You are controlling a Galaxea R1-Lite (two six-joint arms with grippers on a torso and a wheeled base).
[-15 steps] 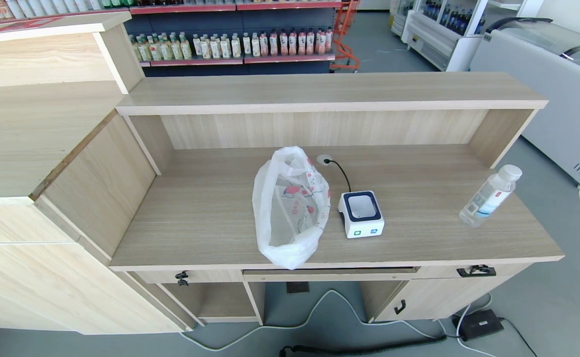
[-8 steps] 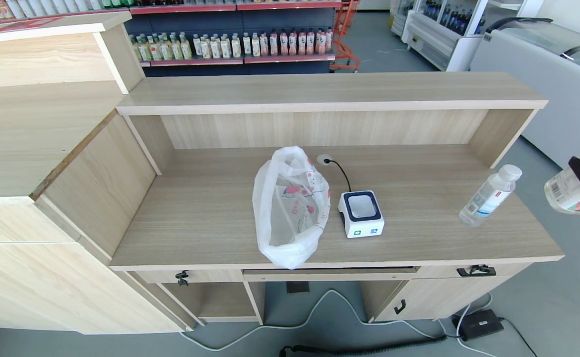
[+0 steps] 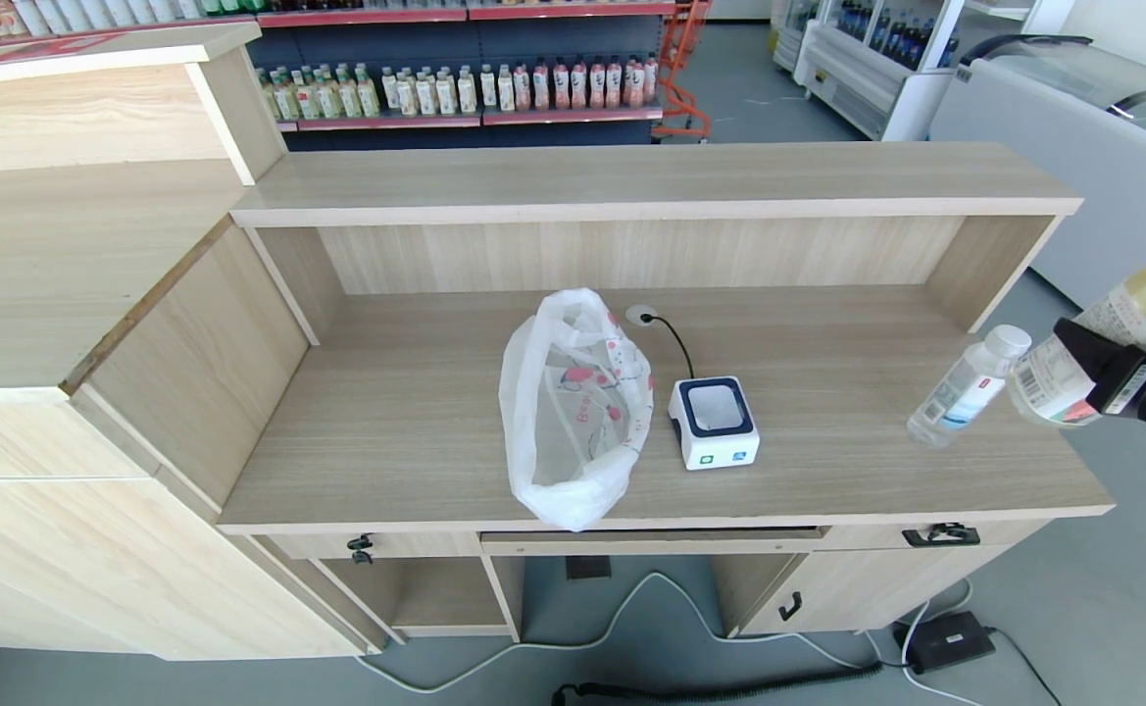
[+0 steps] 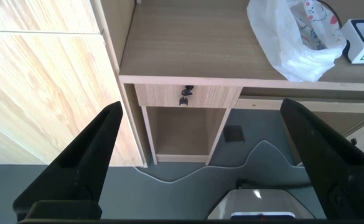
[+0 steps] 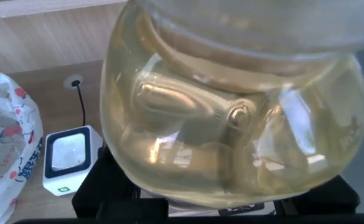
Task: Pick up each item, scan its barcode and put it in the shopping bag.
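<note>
My right gripper [image 3: 1112, 378] is at the right edge of the head view, just off the counter's right end, shut on a bottle of yellowish drink [image 3: 1102, 343] held tilted. In the right wrist view that bottle [image 5: 231, 118] looms close. A clear water bottle [image 3: 965, 387] with a white cap stands on the counter just left of it. The white scanner [image 3: 715, 422] sits mid-counter, with the open white shopping bag [image 3: 573, 407] to its left. My left gripper [image 4: 200, 162] hangs open, higher than the counter top, facing the counter's left drawer.
The wooden counter [image 3: 416, 431] has a raised back shelf and side walls. A black cable [image 3: 675, 343] runs from the scanner to a hole at the back. Drawers with black handles [image 3: 940, 535] sit under the front edge. Freezers stand to the right.
My right gripper has come leftward with the yellowish bottle, from the frame's right edge to beside the water bottle. Nothing on the counter has moved.
</note>
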